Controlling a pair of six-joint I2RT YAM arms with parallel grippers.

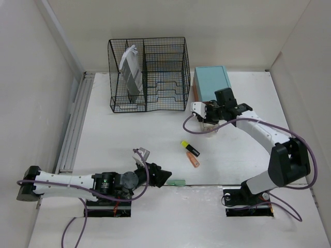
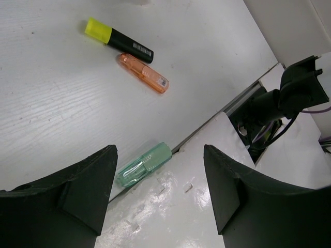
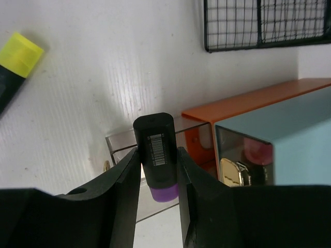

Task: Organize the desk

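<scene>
The white desk point(image 1: 124, 139) holds three loose highlighters: a yellow-capped black one point(image 1: 190, 148), an orange one point(image 1: 193, 160) and a green one point(image 1: 177, 182) at the front edge. My left gripper point(image 1: 164, 177) is open and empty, raised near the green highlighter point(image 2: 145, 164), which lies ahead of and below its fingers. My right gripper point(image 1: 207, 118) is shut on a black highlighter with a purple cap point(image 3: 155, 134), held over the pulled-out clear drawer point(image 3: 121, 147) of the teal-topped box point(image 1: 212, 81).
A black wire rack point(image 1: 150, 75) with a grey notebook point(image 1: 132, 72) stands at the back. White walls border the desk. The right arm's base point(image 2: 279, 98) sits at the near edge. The yellow-capped point(image 2: 120, 44) and orange point(image 2: 143, 73) highlighters lie mid-desk.
</scene>
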